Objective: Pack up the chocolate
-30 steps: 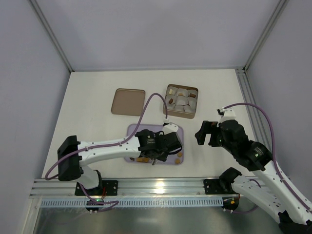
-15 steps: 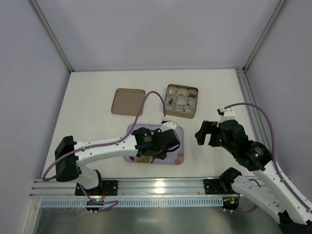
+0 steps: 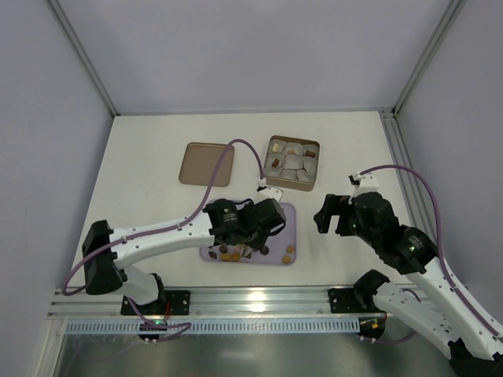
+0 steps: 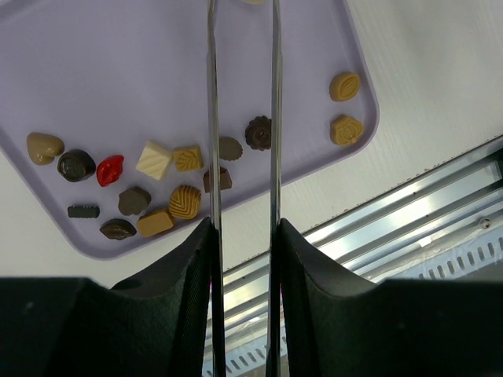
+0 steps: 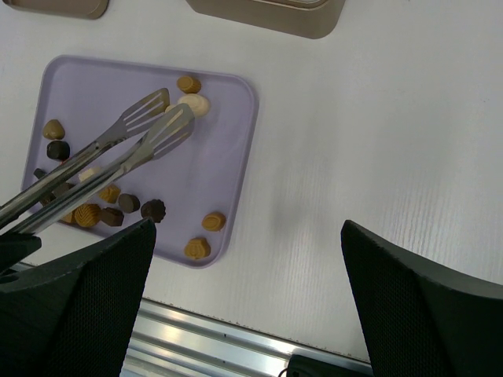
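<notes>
the chocolate (image 4: 154, 159) lies loose on the lavender tray (image 4: 118, 78), and most of it is bunched along the tray's near edge toward its left corner. that bunch holds a tan heart, a dark round, the one red piece (image 4: 110, 170), a cream square, caramel squares and a ribbed caramel shell, with a dark bar and other dark brown bits closest to the rim. a dark fluted piece sits a little apart, nearer the tray's middle. two caramel leaves (image 4: 346, 129) lie one just beside the other by the tray's near right corner. toward the tray's far right corner a cream piece (image 5: 194, 104) and a caramel one lie close together

metal tongs (image 5: 118, 157) reach across the tray from its near left side. their slotted tips stand slightly apart above the tray floor, just beside the cream piece. the left end effector (image 4: 244, 236) hangs over the tray's near edge, partly closed and clamped on the tongs' two arms, which run out between its black fingers

the right end effector (image 5: 247, 226) hovers over bare bench (image 5: 377, 157) to the right of the tray, its jaws spread wide with nothing between them

beyond the tray's far right corner stands a brown box (image 3: 292, 162) filled with pale liners, a few brown pieces showing among them. beyond the tray's far left corner lies the flat brown lid (image 3: 207, 163), apart from the box
</notes>
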Available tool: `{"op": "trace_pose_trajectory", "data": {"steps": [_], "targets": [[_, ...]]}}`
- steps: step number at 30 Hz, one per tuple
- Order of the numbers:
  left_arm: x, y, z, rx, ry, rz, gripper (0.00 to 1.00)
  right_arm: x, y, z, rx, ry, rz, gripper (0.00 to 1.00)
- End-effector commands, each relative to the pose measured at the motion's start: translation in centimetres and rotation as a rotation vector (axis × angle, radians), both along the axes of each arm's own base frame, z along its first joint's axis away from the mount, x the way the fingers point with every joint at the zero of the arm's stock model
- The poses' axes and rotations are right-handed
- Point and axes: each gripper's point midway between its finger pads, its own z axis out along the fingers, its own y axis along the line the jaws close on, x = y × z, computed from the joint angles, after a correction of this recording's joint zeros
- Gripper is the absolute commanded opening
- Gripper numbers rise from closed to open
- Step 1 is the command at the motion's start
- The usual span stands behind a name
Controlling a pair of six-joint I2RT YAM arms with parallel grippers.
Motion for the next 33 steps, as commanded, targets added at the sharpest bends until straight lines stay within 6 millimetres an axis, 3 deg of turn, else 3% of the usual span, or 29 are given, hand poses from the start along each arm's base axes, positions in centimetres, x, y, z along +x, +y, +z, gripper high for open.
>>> {"op": "trace_pose_trajectory", "data": {"steps": [1,11,21,28,31,33], "targets": [[1.3,-0.8,3.4,-0.090,-0.050,-0.003,0.35,0.6,0.4,0.9,0.026,-0.032,-0.007,1.00],[4.4,-1.6,6.5,-0.122,-0.095,-0.009,0.34,1.0,0.2,1.5,0.018,-0.046,-0.015,1.00],[10.7,-2.8,8.6,-0.157,-0.146,0.028,0.34,1.1,0.1,2.0,0.008,-0.052,-0.023,1.00],[15.5,-5.0,7.5,-0.150,-0.151,0.027,0.34,1.2,-0.2,2.4,-0.002,-0.058,-0.036,1.00],[16.7,-6.0,7.6,-0.163,-0.152,0.017,0.33,1.2,-0.3,2.7,-0.002,-0.062,-0.038,1.00],[17.6,-6.4,6.4,-0.144,-0.138,0.021,0.34,1.3,-0.4,2.9,-0.003,-0.067,-0.041,1.00]]}}
